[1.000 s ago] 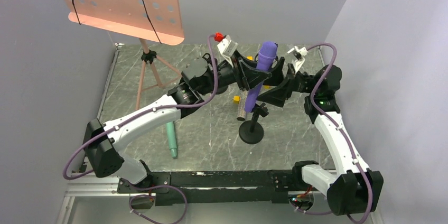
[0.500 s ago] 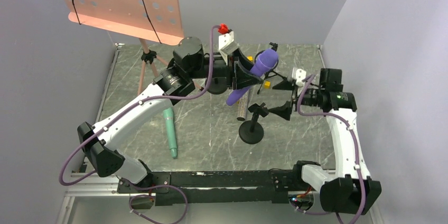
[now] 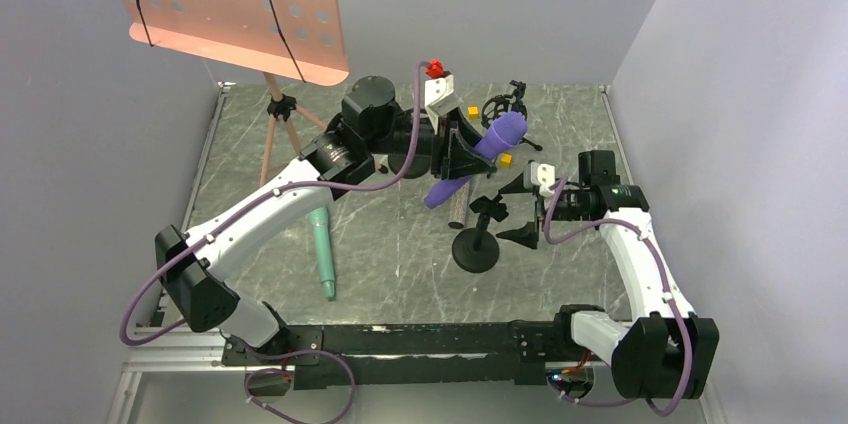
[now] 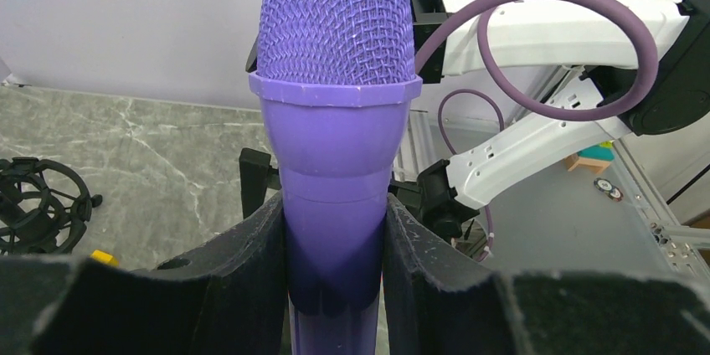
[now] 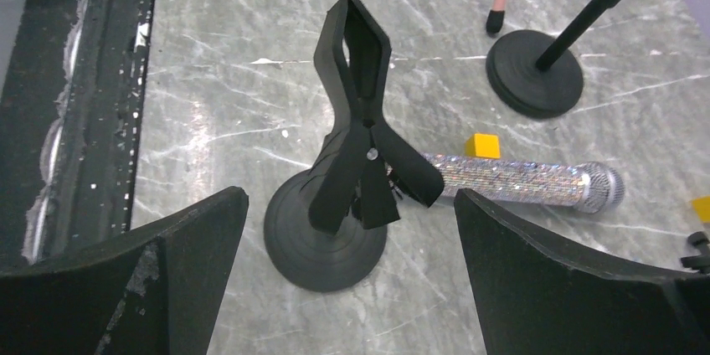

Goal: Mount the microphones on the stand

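Observation:
My left gripper (image 3: 463, 152) is shut on the purple microphone (image 3: 488, 142) and holds it tilted in the air, head up to the right, above the short black stand (image 3: 476, 250). In the left wrist view the pads (image 4: 251, 246) clamp the purple body (image 4: 335, 146). My right gripper (image 3: 519, 211) is open and empty, level with the stand's clip (image 5: 355, 95), which stands between its fingers above the round base (image 5: 322, 242). The glittery silver microphone (image 5: 519, 181) lies on the table behind the stand. The mint green microphone (image 3: 323, 249) lies at the left.
A pink music stand (image 3: 230, 4) on a tripod (image 3: 284, 109) stands at the back left. A black shock mount (image 3: 503, 104) sits at the back. Small yellow cubes (image 3: 506, 158) lie near the stand. A second black stand base (image 5: 536, 74) shows in the right wrist view.
My left gripper has tilted the purple microphone and brought it lower, over the stand. My right gripper has left the microphone and dropped forward beside the stand's clip, open.

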Action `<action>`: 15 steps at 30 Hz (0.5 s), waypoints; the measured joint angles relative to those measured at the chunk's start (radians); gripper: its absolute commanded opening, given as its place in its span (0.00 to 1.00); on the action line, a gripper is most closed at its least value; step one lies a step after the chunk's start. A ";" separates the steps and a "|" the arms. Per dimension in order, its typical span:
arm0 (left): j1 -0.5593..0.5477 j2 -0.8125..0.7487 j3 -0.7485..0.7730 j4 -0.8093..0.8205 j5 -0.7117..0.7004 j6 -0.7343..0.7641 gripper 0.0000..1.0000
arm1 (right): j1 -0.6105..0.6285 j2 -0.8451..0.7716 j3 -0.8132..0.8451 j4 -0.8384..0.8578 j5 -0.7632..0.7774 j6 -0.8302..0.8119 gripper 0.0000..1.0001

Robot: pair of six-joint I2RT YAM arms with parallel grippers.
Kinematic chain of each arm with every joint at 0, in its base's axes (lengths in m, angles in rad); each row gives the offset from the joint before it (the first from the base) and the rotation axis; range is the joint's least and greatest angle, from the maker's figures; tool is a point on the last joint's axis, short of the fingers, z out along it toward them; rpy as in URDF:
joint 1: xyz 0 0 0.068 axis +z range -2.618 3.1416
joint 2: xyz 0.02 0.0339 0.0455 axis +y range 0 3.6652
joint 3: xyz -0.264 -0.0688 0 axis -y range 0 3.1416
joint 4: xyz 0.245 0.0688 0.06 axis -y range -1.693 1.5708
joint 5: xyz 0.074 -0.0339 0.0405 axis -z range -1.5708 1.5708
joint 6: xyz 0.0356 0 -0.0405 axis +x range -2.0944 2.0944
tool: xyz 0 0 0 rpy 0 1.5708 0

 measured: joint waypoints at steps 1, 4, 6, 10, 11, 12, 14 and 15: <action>0.000 0.005 0.000 0.008 0.003 -0.002 0.00 | 0.003 -0.002 -0.002 0.015 -0.004 0.002 0.99; 0.000 0.016 0.000 0.029 0.015 -0.011 0.00 | 0.007 -0.003 -0.002 0.047 -0.022 0.007 0.97; 0.000 0.025 -0.001 0.043 0.022 -0.022 0.00 | 0.011 -0.002 -0.002 0.055 -0.043 0.006 0.94; 0.000 0.041 -0.010 0.070 0.031 -0.034 0.00 | 0.017 0.019 -0.002 0.042 -0.071 -0.015 0.85; 0.000 0.047 -0.013 0.079 0.037 -0.041 0.00 | 0.027 0.029 -0.002 0.035 -0.074 -0.022 0.82; 0.000 0.053 -0.015 0.083 0.041 -0.047 0.00 | 0.034 0.040 -0.002 0.026 -0.075 -0.031 0.81; 0.000 0.068 -0.017 0.098 0.047 -0.058 0.00 | 0.043 0.062 0.003 0.011 -0.077 -0.051 0.77; 0.000 0.075 -0.017 0.105 0.050 -0.065 0.00 | 0.043 0.069 0.006 0.004 -0.077 -0.060 0.75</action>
